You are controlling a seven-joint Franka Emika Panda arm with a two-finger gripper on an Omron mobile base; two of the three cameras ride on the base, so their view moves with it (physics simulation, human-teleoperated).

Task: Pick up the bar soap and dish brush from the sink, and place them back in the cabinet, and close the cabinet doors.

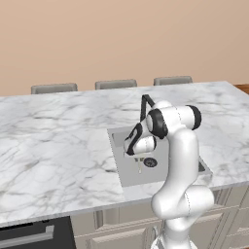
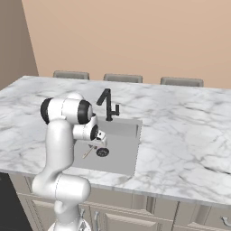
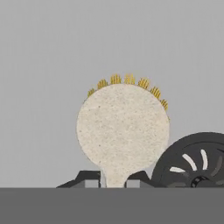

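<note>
The dish brush (image 3: 122,131) lies on the floor of the grey sink (image 1: 127,174), its round cream head facing the hand camera with yellow bristles along the far rim. Its thin tan handle (image 1: 140,167) points toward the front of the basin, next to the dark round drain (image 1: 150,162). My gripper (image 3: 114,181) reaches down into the sink (image 2: 122,153) and is shut on the brush's neck, one dark fingertip (image 3: 89,180) pressed against each side. From the right base view the gripper (image 2: 96,144) sits just above the brush (image 2: 88,152). The bar soap is hidden. The cabinet and its doors are in view.
A black angular faucet (image 2: 107,103) stands at the sink's back edge, close behind my arm. White marble counter (image 1: 53,141) surrounds the basin. Three grey chair backs (image 1: 53,88) line the far side. Drawer fronts (image 2: 198,219) run under the counter's front edge.
</note>
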